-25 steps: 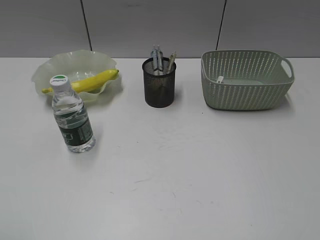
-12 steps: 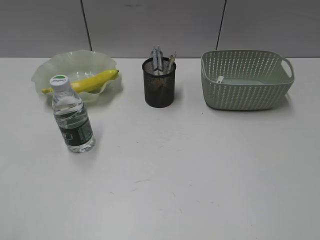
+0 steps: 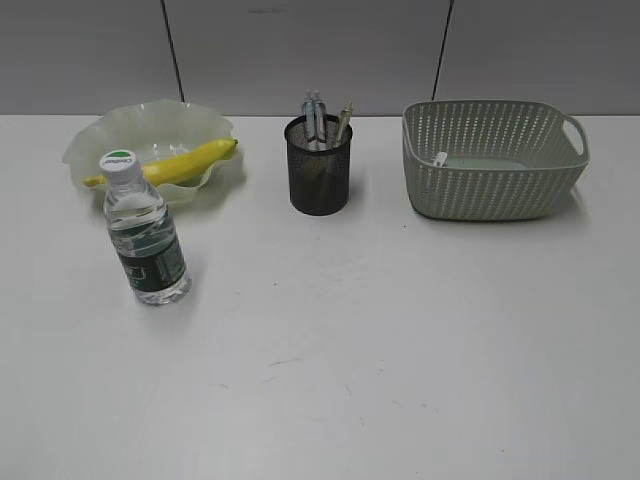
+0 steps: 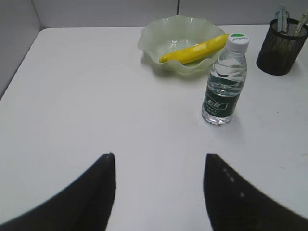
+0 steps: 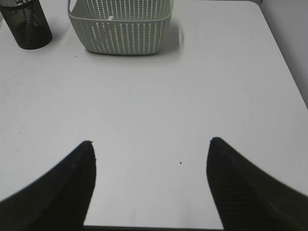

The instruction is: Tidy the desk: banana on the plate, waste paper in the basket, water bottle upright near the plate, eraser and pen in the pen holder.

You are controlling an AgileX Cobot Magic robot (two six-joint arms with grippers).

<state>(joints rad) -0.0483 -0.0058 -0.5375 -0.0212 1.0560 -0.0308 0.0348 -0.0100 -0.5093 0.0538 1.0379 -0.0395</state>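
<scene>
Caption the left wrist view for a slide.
Open left gripper above the desk; banana on the plate, water bottle upright beside it.

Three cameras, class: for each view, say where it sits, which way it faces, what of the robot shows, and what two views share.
Exterior: raised in front of the desk, looking slantwise at the far wall; no robot parts.
Left wrist: above the near left, facing the plate and water bottle; left gripper open.
Right wrist: above the near right, facing the basket; right gripper open.
Both wrist views share the pen holder.
</scene>
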